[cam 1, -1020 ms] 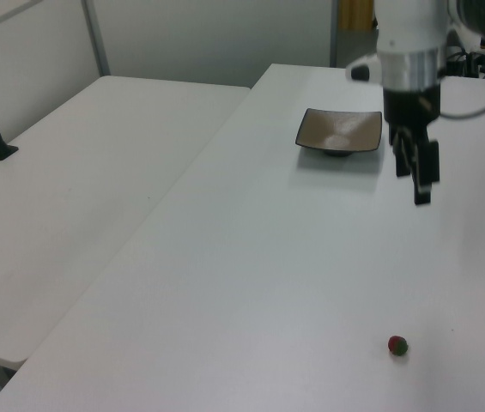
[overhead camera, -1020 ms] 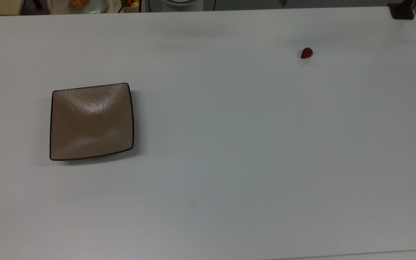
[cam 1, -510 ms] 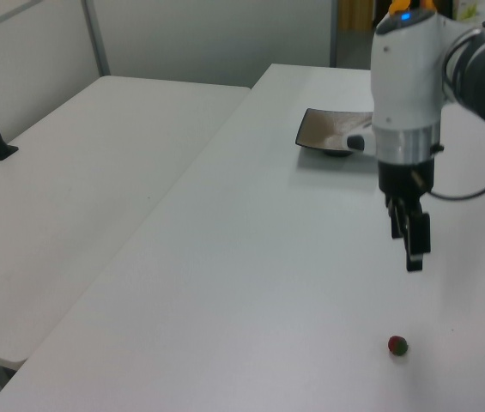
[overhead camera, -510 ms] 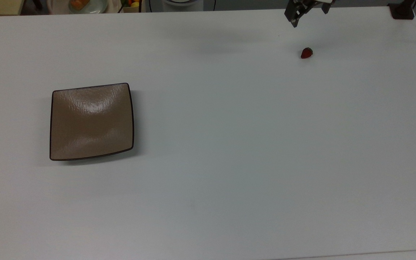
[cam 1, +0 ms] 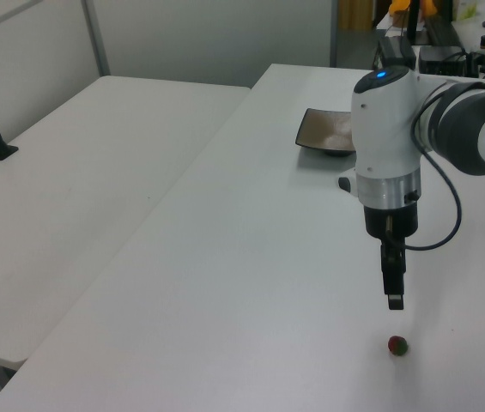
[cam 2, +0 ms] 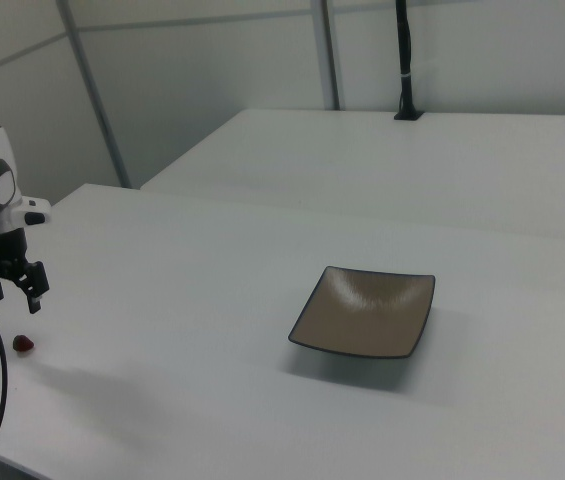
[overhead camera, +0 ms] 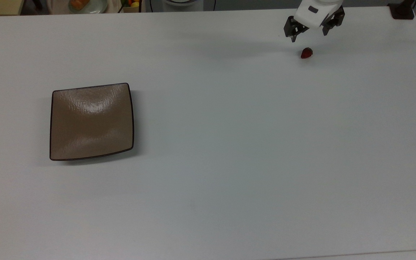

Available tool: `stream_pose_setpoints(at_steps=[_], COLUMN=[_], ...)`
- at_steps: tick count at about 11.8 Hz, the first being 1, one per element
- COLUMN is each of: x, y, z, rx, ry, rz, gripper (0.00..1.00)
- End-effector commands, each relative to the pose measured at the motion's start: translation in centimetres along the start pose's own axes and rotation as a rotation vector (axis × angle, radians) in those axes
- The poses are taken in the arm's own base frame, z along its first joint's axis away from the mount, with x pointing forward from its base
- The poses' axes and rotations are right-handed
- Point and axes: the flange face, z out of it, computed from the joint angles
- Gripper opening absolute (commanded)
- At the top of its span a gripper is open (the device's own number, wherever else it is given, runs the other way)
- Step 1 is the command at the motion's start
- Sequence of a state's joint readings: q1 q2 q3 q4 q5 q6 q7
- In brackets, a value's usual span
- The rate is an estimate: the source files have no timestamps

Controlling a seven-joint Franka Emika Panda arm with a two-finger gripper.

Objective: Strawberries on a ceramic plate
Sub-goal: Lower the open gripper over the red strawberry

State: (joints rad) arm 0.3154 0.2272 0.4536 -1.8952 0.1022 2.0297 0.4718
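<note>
- You have one small red strawberry lying on the white counter; in the left view its dark green cap shows on the right side of the fruit. In the top view it sits near the far right of the counter, and in the right view it is a dark red speck near the left edge.
- Your hand hangs above the counter just beside the strawberry, not touching it. In the left view the fingertips stand a little above and to the left of the fruit. In the top view and the right view the two dark fingers are spread apart with nothing between them.
- The ceramic plate is square, glossy tan-brown with a thin dark rim and a rippled surface. It holds nothing. It rests well apart from the strawberry, on the top view's left; in the left view it lies beyond the arm, partly hidden by it.
- Past the counter's far edge in the top view, a round pale dish carries orange food.
- Compared with a second ago, your hand has come into the top view and dropped much closer to the strawberry; the fruit and plate have not shifted.
</note>
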Motion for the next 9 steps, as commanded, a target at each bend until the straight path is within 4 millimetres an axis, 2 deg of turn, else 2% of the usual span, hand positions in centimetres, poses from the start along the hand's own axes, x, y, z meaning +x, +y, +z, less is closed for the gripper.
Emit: stream_pose_setpoints(at_steps=[1, 5, 7, 9], x=[0.9, 1.7, 1.2, 1.6], y=[0.1, 0.8, 1.1, 1.1], z=[2.2, 5.4, 6.8, 7.3], rx=[0.015, 0.006, -0.011, 0.012], ry=[-0.001, -0.046, -0.068, -0.044], rz=[0.146, 0.430, 0.442, 0.450], gripper=[0.93, 0.94, 0.94, 0.92])
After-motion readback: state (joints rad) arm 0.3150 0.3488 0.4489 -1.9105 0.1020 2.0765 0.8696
